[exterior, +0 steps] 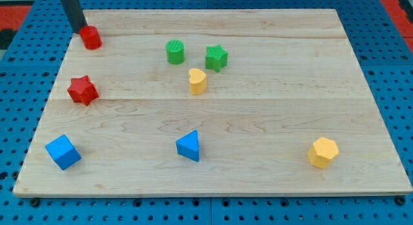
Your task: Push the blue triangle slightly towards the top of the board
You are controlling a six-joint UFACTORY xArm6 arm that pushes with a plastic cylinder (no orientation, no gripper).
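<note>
The blue triangle (188,146) lies on the wooden board (271,115), low and a little left of the middle. My tip (80,29) is at the view's top left, touching the upper left side of a small red block (91,37). The tip is far from the blue triangle, up and to the left of it.
A red star (82,90) sits at the left. A blue cube (62,152) is at the bottom left. A green cylinder (175,51), a green star (216,58) and a yellow heart-like block (197,80) cluster above the triangle. A yellow hexagon (322,152) is at the bottom right.
</note>
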